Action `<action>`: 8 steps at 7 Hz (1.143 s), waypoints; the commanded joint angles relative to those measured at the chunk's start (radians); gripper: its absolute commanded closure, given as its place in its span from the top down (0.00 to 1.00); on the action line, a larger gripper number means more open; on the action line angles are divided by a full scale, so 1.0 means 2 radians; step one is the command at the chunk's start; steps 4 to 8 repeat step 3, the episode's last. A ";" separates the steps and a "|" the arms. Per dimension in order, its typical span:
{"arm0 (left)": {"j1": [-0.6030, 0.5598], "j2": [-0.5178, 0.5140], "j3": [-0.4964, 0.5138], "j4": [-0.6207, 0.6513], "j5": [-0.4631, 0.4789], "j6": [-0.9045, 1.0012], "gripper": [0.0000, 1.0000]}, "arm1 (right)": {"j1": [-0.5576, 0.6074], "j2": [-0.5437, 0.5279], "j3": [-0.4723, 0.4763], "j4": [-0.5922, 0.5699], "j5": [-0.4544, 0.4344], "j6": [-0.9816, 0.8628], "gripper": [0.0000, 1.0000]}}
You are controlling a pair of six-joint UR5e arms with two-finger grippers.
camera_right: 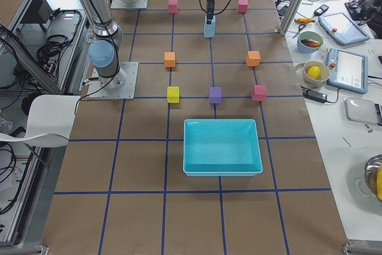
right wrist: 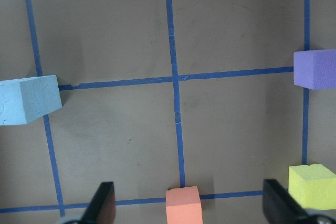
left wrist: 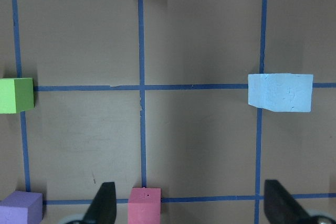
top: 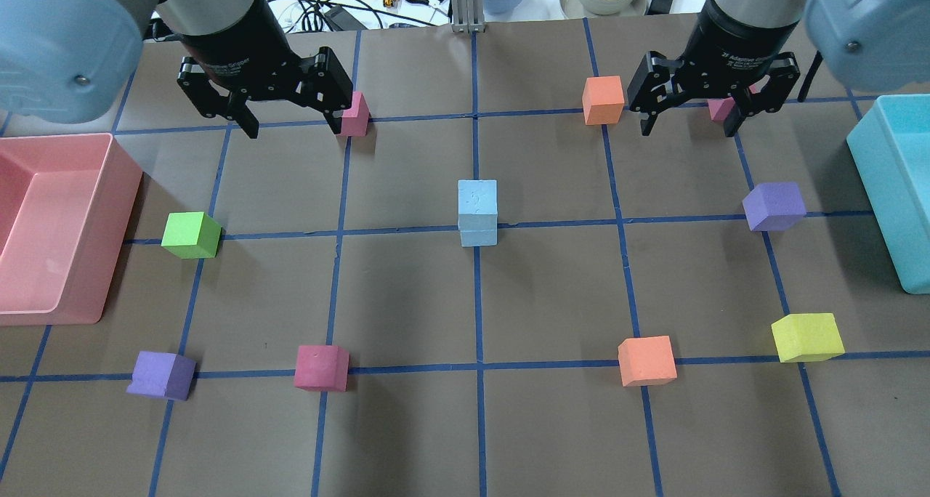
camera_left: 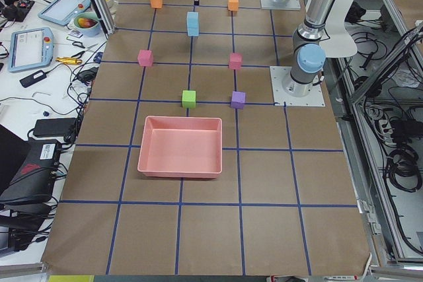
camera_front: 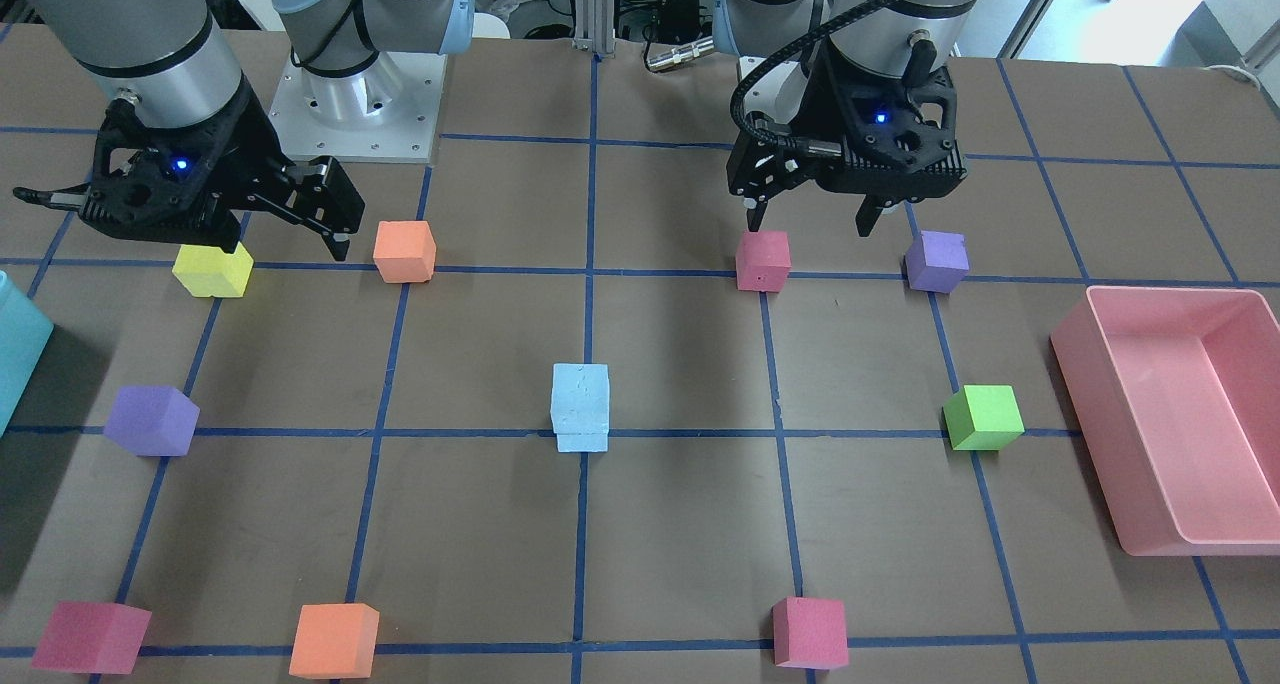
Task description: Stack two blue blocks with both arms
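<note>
Brown worktop (top: 407, 301) with a blue tape grid: we note the two blue blocks (top: 477, 212) stacked one atop the other at the central line crossing, touched by neither arm. Left pincer (top: 294, 123) hangs spread and empty by a pink cube (top: 356, 115). Right pincer (top: 688, 123) is likewise spread and empty near an orange cube (top: 603, 99), and both are well apart from the blocks.
</note>
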 commanded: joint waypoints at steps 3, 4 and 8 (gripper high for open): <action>0.003 0.002 0.000 0.001 0.002 0.003 1.00 | 0.000 0.000 0.000 0.000 -0.001 0.000 1.00; 0.003 0.002 0.000 0.001 0.002 0.003 1.00 | 0.000 0.000 0.000 0.000 -0.001 0.000 1.00; 0.003 0.002 0.000 0.001 0.002 0.003 1.00 | 0.000 0.000 0.000 0.000 -0.001 0.000 1.00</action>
